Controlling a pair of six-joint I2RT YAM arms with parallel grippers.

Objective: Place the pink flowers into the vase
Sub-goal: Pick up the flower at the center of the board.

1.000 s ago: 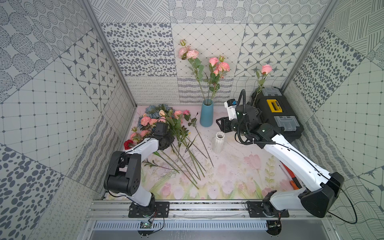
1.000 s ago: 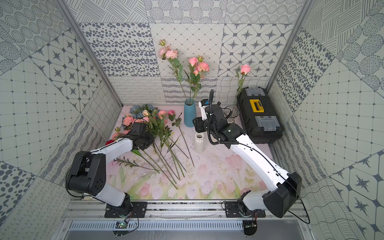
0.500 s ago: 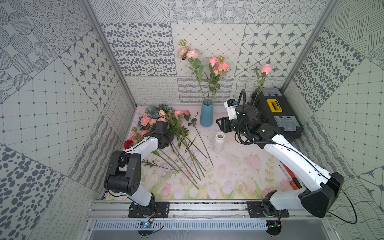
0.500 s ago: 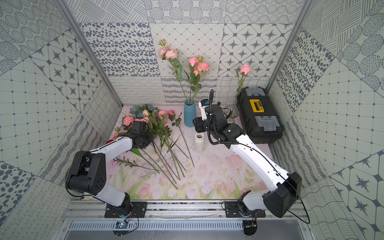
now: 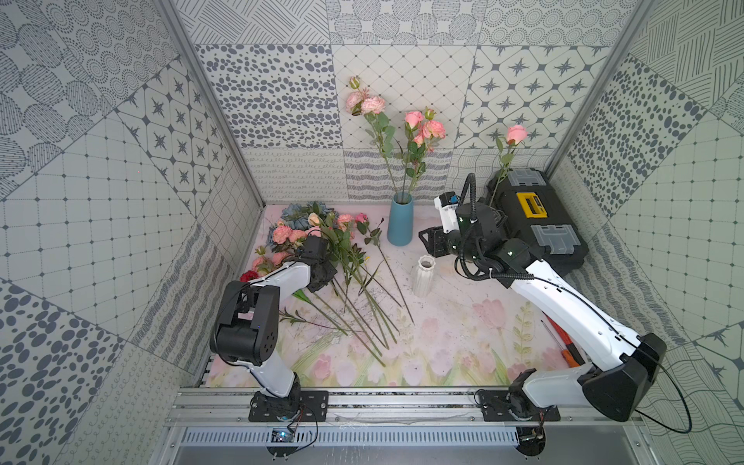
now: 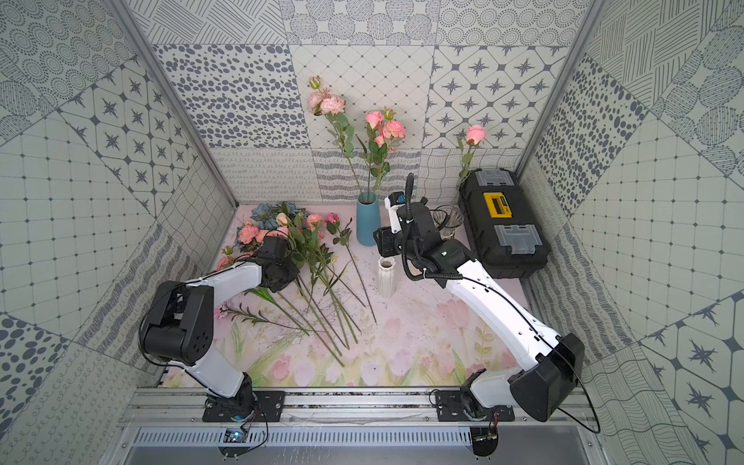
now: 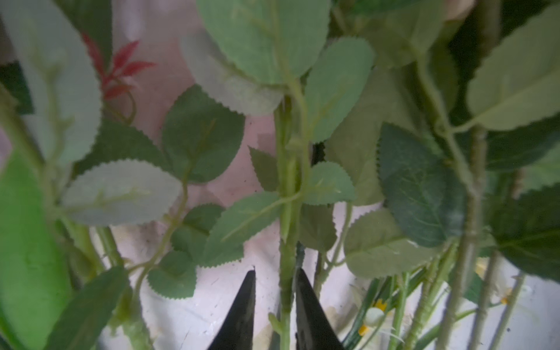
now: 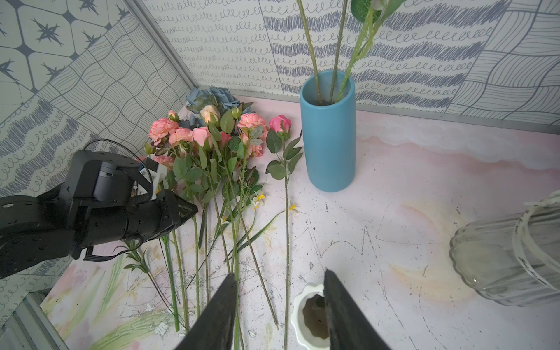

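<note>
Cut ends: The loose pink flowers (image 5: 346,249) are laid flat on the mat, at about 10 o'clock from the table middle. The bare stem ends are turned to 5 o'clock, toward the robot bases.
Long axis: It is run from 5 o'clock to 11 o'clock, with the blooms at the far end. The stems are fanned out and crossed over each other.
Left gripper (image 7: 274,272): It is lowered into the leafy part of the pile. The jaws are drawn narrow about one green stem (image 7: 288,212). One jaw is seen at the stem and a small gap is left on the other side, so no firm pinch is shown. Which bloom belongs to this stem cannot be told.
Step in hand: It is judged to be the taking of one stem. The closing should be finished on the stem alone, with no leaf or neighbour stem caught. Then a straight lift is advised, so that crossed stems are not dragged along.
White vase (image 5: 422,277): It is stood empty at 3 o'clock of the pile.
Right gripper (image 8: 278,274): It is held in the air just over the white vase, with the jaws spread and nothing between them.
Blue vase (image 5: 400,223): It is stood near the far wall at 12 o'clock. Three pink stems are already placed in it, upright, with the blooms on top.
Toolbox (image 5: 535,225): It is seen at 2 o'clock, with one more pink rose (image 5: 516,133) risen beside it.
</note>
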